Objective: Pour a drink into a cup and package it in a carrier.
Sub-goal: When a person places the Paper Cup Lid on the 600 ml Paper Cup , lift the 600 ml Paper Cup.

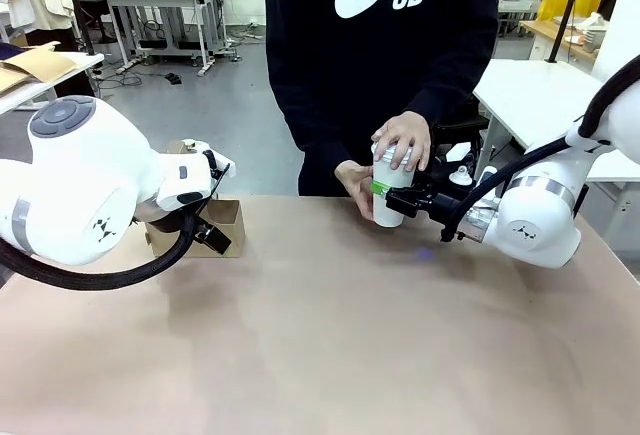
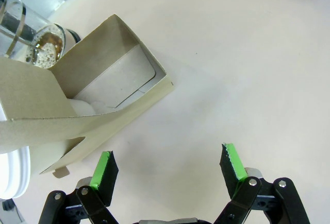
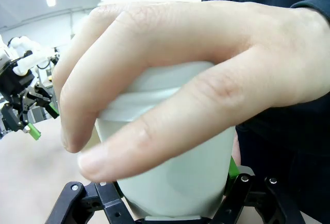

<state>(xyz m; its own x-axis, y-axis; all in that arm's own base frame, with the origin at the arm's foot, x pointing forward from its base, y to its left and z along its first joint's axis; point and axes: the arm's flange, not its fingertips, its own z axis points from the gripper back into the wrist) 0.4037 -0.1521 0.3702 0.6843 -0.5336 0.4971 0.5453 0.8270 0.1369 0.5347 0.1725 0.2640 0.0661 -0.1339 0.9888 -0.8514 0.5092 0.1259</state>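
**Right arm.** It is extended from the right of the front view towards the upper middle, forearm near level. The right gripper [image 1: 392,198] is clamped on the sides of the cup [image 1: 386,213], which is held upright above the table [image 1: 320,335] at its far edge. In the right wrist view one green pad [image 3: 233,167] is seen pressed to the cup wall.

**Person's hands.** One hand [image 1: 403,140] is laid over the top of the cup, fingers curled down around the rim. The other hand [image 1: 354,183] is set against the cup's side that faces picture left.

**Cup.** White paper, smooth, matt and tapered. What looks like a white lid is seen under the palm.

**Left arm.** It is bent at the left of the front view, wrist angled downward. In the left wrist view the left gripper [image 2: 169,165] is spread wide with nothing between its pads, above bare table. Fingers are black, with ridged green pads.

**Carrier.** Brown cardboard with flat folded panels and a pale inner face [image 2: 113,64], it stands on the table in the upper left of the left wrist view, just beyond the left gripper.

**Drink.** Brown, foamy liquid [image 2: 47,46] is seen through a clear glass jug [image 2: 20,23] with chrome bands, behind the carrier in the upper left corner.
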